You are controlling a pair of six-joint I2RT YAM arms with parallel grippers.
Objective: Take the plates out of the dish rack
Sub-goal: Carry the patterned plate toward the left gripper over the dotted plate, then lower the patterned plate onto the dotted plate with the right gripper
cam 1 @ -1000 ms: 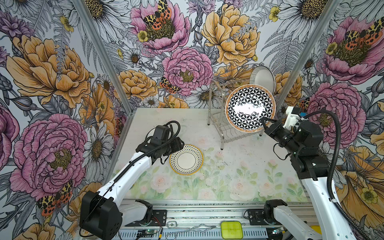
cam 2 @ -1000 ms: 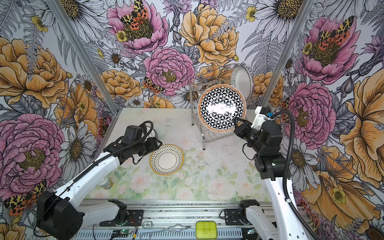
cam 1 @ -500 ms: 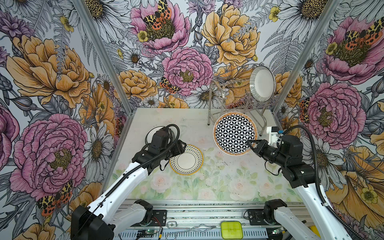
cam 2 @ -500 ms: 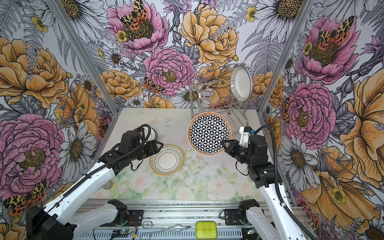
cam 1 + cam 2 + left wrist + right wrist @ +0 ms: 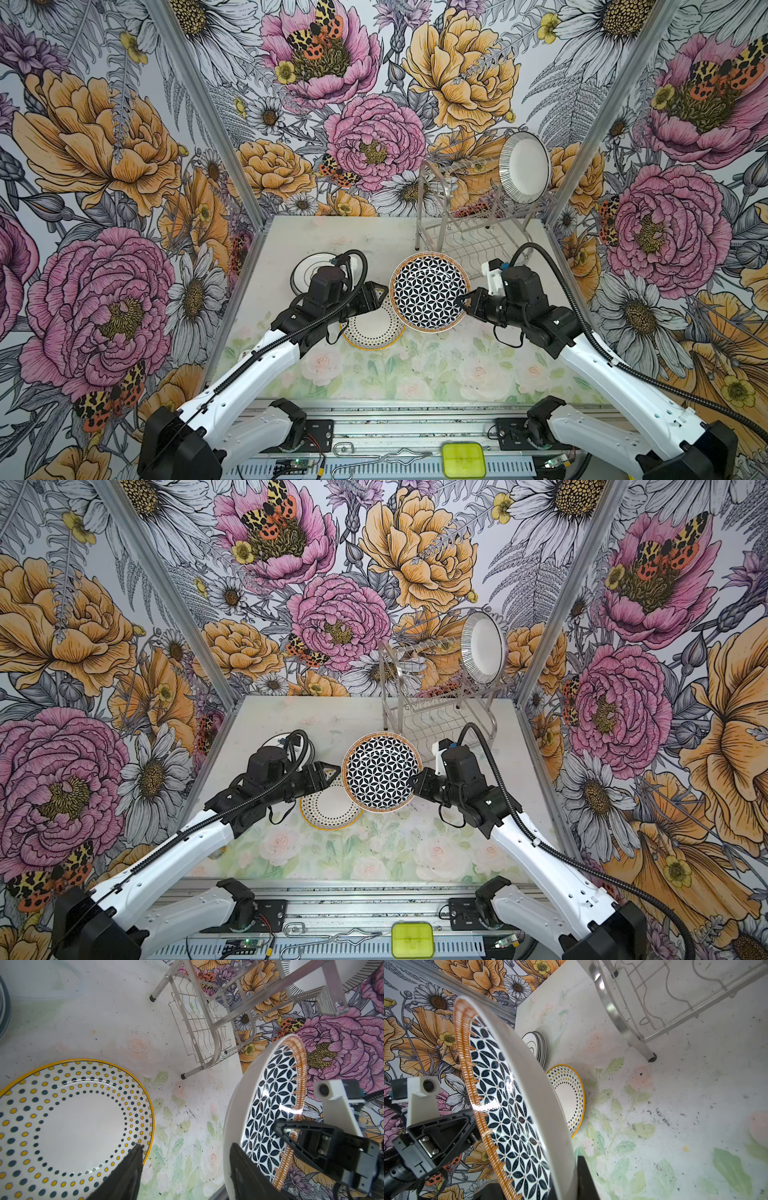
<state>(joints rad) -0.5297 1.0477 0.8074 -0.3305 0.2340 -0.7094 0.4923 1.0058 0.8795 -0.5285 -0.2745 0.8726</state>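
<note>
- Along its near edge we saw the bench with its pale rose print.
- The right claw was clamped on the right rim of the lattice plate. In the left wrist view one finger lay on the patterned face.
- That plate hung clear of the bench, tilted, between the two claws.
- The left claw stood wide, just beside the lattice plate's left rim. We could not tell whether it touched.
- Under the left claw the dotted plate lay flat on the bench. In both top views the lattice plate covered its right edge.
- Farther back, near the left wall, a stack of ringed plates lay flat.
- In the far right corner stood the rack.
- On its upper level, at the right end, the striped plate stood on edge.
</note>
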